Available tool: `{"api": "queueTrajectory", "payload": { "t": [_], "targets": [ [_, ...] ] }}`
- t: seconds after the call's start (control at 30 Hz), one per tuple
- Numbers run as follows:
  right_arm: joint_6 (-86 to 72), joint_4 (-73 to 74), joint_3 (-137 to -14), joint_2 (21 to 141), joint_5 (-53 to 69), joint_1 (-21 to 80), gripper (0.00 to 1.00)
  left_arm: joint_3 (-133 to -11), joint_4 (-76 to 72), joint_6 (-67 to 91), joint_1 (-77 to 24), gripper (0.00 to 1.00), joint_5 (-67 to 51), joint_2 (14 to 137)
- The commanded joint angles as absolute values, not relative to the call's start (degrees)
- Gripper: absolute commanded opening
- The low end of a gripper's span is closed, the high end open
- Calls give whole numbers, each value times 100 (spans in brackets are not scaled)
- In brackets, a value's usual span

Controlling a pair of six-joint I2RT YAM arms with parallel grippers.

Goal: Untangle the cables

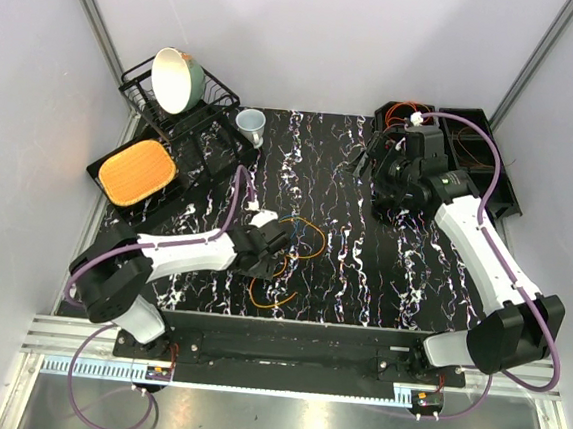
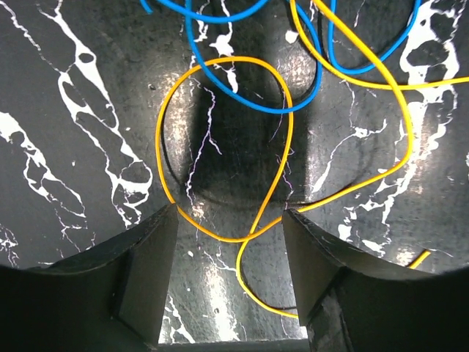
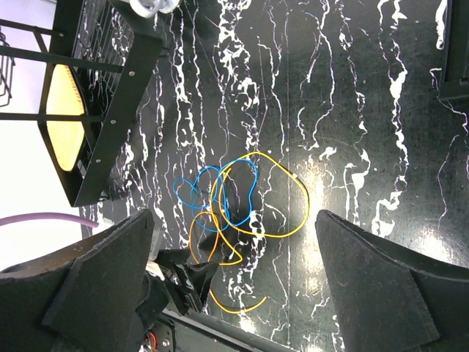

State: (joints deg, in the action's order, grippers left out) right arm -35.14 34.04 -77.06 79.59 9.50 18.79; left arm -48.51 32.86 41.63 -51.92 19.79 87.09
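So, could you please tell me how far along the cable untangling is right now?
Done: nothing that I can see; the yellow cable and blue cable lie crossed over each other. In hand: the left gripper is low over the table, jaws open astride a yellow loop, gripping nothing yet. The right gripper hangs open, away from them. Left: pulling the cables apart.

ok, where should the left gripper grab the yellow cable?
Probably the loop's near end, where the yellow cable crosses itself between the left gripper's open fingers. Come straight down: it lies flat there, clear of the blue cable at the far end.
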Motion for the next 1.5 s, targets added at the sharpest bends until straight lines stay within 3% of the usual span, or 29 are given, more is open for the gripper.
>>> {"api": "queueTrajectory", "payload": {
  "t": [0.0, 0.13, 0.27, 0.3, 0.5, 0.7, 0.93, 1.03, 1.1, 1.17, 1.2, 1.23, 1.3, 1.47],
  "targets": [
    [-3560, 3190, -7638, 7963, 800, 1942, 97, -5106, 3050, 3938, -5265, 62, 2153, 8894],
    [-3559, 3173, -7629, 8007, 809, 1960, 97, -5115, 2980, 3876, -5265, 56, 2074, 9061],
    [-3568, 3138, -7629, 8042, 817, 1977, 97, -5045, 2936, 3894, -5273, 41, 2065, 9097],
    [-3560, 3120, -7638, 8051, 817, 1978, 97, -5036, 2936, 3894, -5265, 29, 2065, 9131],
    [-3577, 3120, -7664, 8077, 835, 1995, 97, -5053, 2918, 3832, -5265, 1, 2118, 9185],
    [-3595, 3181, -7769, 7963, 888, 2021, 97, -6088, 3970, 3499, -5256, 0, 2363, 8483],
    [-3621, 3278, -7910, 7708, 905, 2039, 97, -9345, 5781, 2892, -5203, 0, 2364, 7410],
    [-3647, 3261, -7910, 7611, 1019, 2048, 97, -9808, 5880, 2690, -5194, 0, 2251, 7155],
    [-3656, 3270, -7893, 7620, 1220, 2083, 97, -9704, 5880, 2663, -5194, 15, 2250, 6980],
    [-3665, 3270, -7840, 7672, 1327, 2144, 97, -9265, 5871, 2672, -5194, 42, 2364, 6839],
    [-3656, 3270, -7753, 7682, 1379, 2275, 97, -9055, 5862, 2672, -5177, 66, 2434, 6655],
    [-3630, 3270, -7700, 7699, 1389, 2355, 97, -8609, 5862, 2698, -5159, 74, 2556, 6558],
    [-3604, 3278, -7559, 7787, 1380, 2661, 97, -8150, 5810, 2751, -4959, 87, 2566, 6321],
    [-3437, 3278, -7365, 8260, 1213, 3400, 95, -6752, 5625, 2681, -4202, 91, 2110, 5564]
  ]
}}
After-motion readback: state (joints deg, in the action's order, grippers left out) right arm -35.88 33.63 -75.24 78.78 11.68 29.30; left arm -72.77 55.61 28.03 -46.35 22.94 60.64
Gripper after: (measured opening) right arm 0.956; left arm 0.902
